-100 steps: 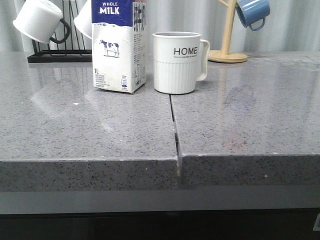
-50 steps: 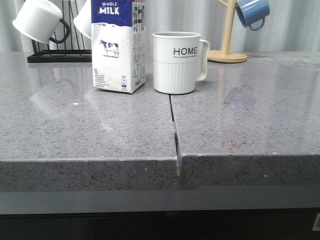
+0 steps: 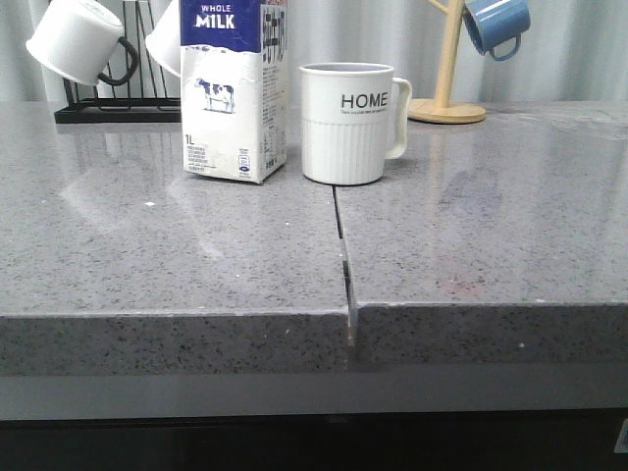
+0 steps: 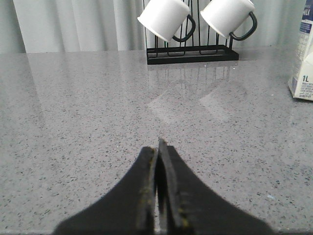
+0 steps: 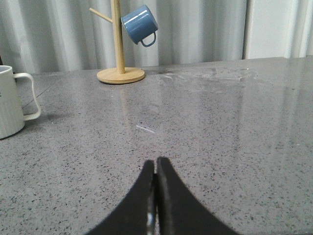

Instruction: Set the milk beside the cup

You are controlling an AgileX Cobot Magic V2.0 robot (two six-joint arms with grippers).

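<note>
The left gripper (image 4: 157, 147) is clenched, its two black fingers (image 4: 145, 181) pressed together with nothing between them. It hangs low over the grey speckled worktop (image 4: 88, 127), and it touches no object. Beyond it, at the far side of the worktop, a black wire rack (image 4: 191, 51) carries two white mugs (image 4: 164, 17) with black handles, both tilted with the opening down. At the edge of this same wrist view only a corner of the milk (image 4: 304, 63) shows, well apart from the gripper.

The right gripper (image 5: 155, 169) is clenched as well, the fingers closed on each other and holding nothing. It is also low above the worktop. Farther away stands a wooden mug tree (image 5: 117, 44) on a round base, with a blue mug (image 5: 139, 24) hanging from one of its pegs. At the border of the right wrist view a part of the cup (image 5: 11, 103) is seen, with its white handle turned toward the mug tree.

In the front view neither arm appears. The milk (image 3: 234, 88) stands upright on the worktop, its dark blue top band reading "WHOLE MILK" above the cow picture. The cup (image 3: 345, 123) with the black word "HOME" stands upright just beside it, on the right of the carton, with a narrow gap between them. A seam (image 3: 341, 245) in the worktop runs from the cup toward the front edge.
</note>
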